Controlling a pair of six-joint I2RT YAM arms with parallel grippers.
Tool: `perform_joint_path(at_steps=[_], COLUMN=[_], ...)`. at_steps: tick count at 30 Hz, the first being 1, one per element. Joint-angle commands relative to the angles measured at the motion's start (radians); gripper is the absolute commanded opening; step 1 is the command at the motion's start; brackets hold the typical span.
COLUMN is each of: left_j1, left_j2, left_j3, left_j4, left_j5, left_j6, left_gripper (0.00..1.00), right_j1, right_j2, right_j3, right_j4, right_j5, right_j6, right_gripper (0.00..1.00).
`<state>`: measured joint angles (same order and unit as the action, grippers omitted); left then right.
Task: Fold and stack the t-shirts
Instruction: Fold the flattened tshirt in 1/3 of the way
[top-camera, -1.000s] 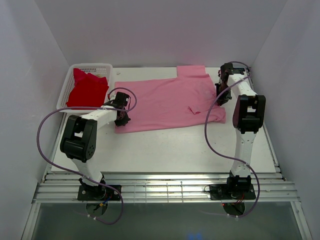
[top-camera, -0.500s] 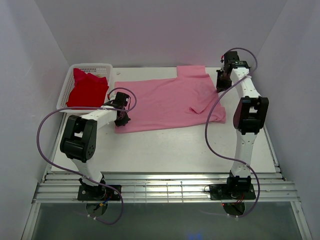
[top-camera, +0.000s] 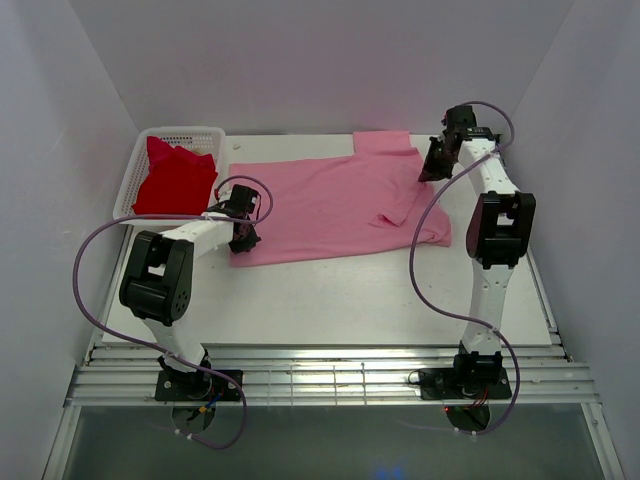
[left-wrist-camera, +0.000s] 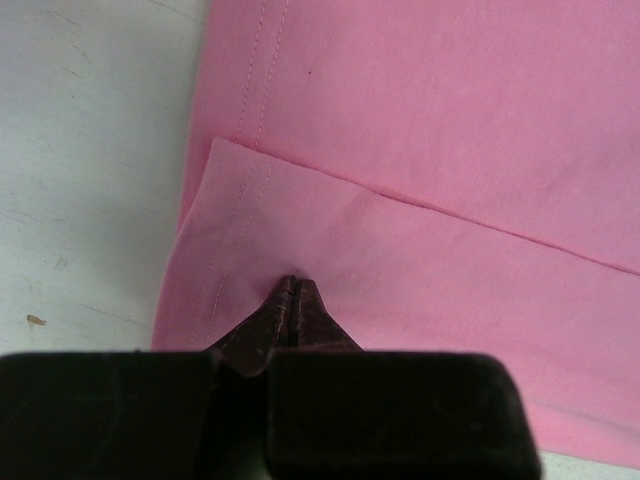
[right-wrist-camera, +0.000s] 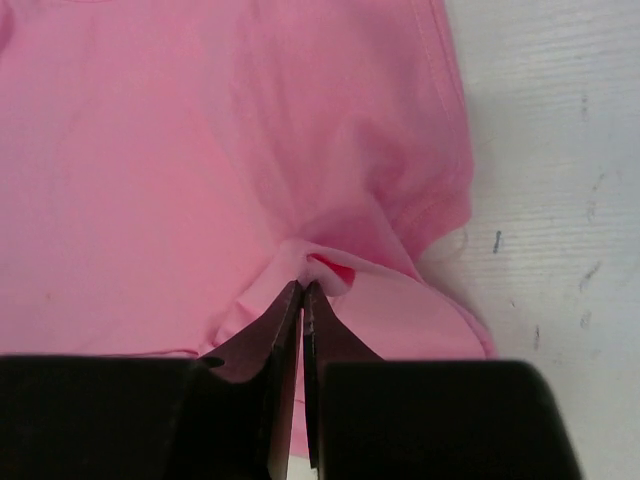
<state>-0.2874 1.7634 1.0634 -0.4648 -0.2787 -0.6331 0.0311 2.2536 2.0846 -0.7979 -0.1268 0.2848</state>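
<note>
The light pink t-shirt (top-camera: 340, 205) lies spread across the table, partly folded lengthwise. My left gripper (top-camera: 243, 238) is shut on its near left hem corner; in the left wrist view the closed tips (left-wrist-camera: 292, 290) press into the pink cloth (left-wrist-camera: 420, 150). My right gripper (top-camera: 432, 165) is shut on a pinch of the pink shirt's far right edge near the sleeve; the right wrist view shows the tips (right-wrist-camera: 303, 290) gripping a raised fold of pink cloth (right-wrist-camera: 150, 150). The red t-shirt (top-camera: 175, 178) sits bunched in the white basket (top-camera: 190, 133).
The white mesh basket stands at the table's far left corner. White walls close in on the left, back and right. Purple cables loop from both arms. A metal rail (top-camera: 330, 380) runs along the near edge.
My right gripper has moved toward the far edge and slightly left, taking hold of the pink shirt's edge near the sleeve. The left gripper has stayed in place on the hem.
</note>
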Motion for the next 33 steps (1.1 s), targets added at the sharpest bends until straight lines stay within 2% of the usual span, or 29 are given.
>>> perform_joint_path(at_steps=[1, 6, 8, 9, 12, 14, 18, 19, 22, 26, 33], left_j1=[0.001, -0.001, 0.001, 0.001, -0.002, -0.016, -0.091, -0.114, -0.211, -0.309, -0.456], left_j2=[-0.045, -0.048, -0.051, -0.051, -0.055, -0.061, -0.050, -0.041, 0.030, 0.139, 0.292], left_j3=[-0.028, -0.023, -0.016, -0.007, 0.018, 0.050, 0.145, 0.170, 0.300, 0.435, 0.572], left_j4=[-0.031, -0.031, -0.031, -0.032, -0.031, -0.018, 0.018, 0.025, 0.028, 0.023, 0.009], left_j5=[-0.020, -0.033, -0.033, -0.033, -0.028, -0.022, -0.025, -0.027, -0.024, 0.030, 0.133], left_j6=[0.003, 0.006, 0.007, 0.007, 0.010, 0.015, 0.050, 0.067, 0.090, 0.079, 0.058], left_gripper=[0.00, 0.00, 0.00, 0.00, 0.00, 0.00, 0.33, 0.52, 0.72, 0.79, 0.79], right_j1=[-0.002, 0.000, -0.002, -0.002, 0.006, 0.015, 0.061, 0.070, 0.096, 0.128, 0.168], right_j2=[0.040, 0.009, -0.005, -0.008, -0.034, -0.086, -0.179, -0.201, -0.207, -0.216, -0.167], right_j3=[-0.004, -0.063, -0.073, -0.066, -0.066, -0.093, -0.202, -0.234, -0.270, -0.394, -0.426], right_j4=[0.091, 0.208, 0.238, 0.244, 0.238, 0.238, 0.238, 0.226, 0.157, 0.150, 0.135], right_j5=[-0.074, -0.034, -0.043, -0.056, -0.045, -0.059, -0.070, -0.065, -0.065, -0.056, 0.022], right_j6=[0.115, 0.188, 0.195, 0.191, 0.134, 0.094, -0.005, -0.025, -0.035, -0.045, -0.053], right_gripper=[0.08, 0.10, 0.25, 0.37, 0.47, 0.50, 0.55, 0.55, 0.52, 0.50, 0.50])
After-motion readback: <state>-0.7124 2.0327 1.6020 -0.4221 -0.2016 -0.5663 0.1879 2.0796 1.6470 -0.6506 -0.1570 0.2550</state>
